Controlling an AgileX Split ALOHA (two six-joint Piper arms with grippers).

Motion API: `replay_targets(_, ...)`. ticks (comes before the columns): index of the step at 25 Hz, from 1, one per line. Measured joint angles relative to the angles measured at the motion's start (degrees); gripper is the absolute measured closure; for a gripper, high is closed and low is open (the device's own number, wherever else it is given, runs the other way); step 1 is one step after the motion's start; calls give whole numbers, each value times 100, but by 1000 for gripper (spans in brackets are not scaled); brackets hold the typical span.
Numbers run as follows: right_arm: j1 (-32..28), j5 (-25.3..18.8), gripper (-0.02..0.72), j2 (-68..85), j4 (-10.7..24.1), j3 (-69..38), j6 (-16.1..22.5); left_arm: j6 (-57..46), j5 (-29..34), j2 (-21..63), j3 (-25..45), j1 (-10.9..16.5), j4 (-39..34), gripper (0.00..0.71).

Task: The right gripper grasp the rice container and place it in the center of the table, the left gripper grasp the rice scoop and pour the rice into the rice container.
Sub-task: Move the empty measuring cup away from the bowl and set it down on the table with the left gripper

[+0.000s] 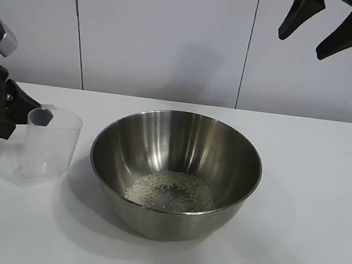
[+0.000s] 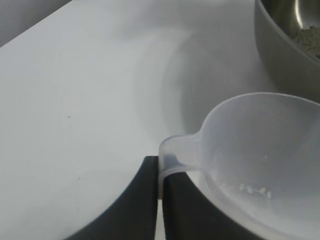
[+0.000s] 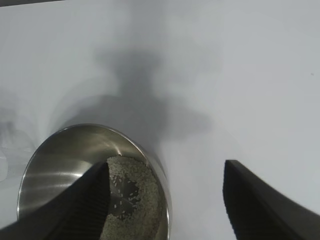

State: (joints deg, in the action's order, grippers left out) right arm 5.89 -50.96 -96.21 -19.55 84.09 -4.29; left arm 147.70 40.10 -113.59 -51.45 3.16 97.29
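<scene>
The shiny steel rice container sits mid-counter with a shallow heap of whitish rice in its bottom. Beside it the translucent rice scoop stands upright on the white counter, its handle tab pinched by the left end effector. The right end effector hangs spread above, before pale wall panels.

Pale panelled wall with dark vertical seams.
</scene>
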Motion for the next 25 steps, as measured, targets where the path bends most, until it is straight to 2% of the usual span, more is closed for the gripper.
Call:
replay_targets(4, 0, 0, 252, 0, 0, 0, 0, -23, -11, -35, 0, 0, 1, 700)
replay_targets(7, 0, 0, 252, 0, 0, 0, 0, -48, -11, -35, 0, 0, 6, 662)
replay_targets(12, 0, 0, 252, 0, 0, 0, 0, -53, -5, -35, 0, 0, 6, 447)
replay_targets(14, 0, 0, 252, 0, 0, 0, -2, -53, -23, -35, 0, 0, 6, 386)
replay_targets(19, 0, 0, 252, 0, 0, 0, -2, -65, -334, 17, 0, 0, 6, 352)
replay_targets(25, 0, 0, 252, 0, 0, 0, -2, -877, -1230, 397, 0, 0, 36, 350)
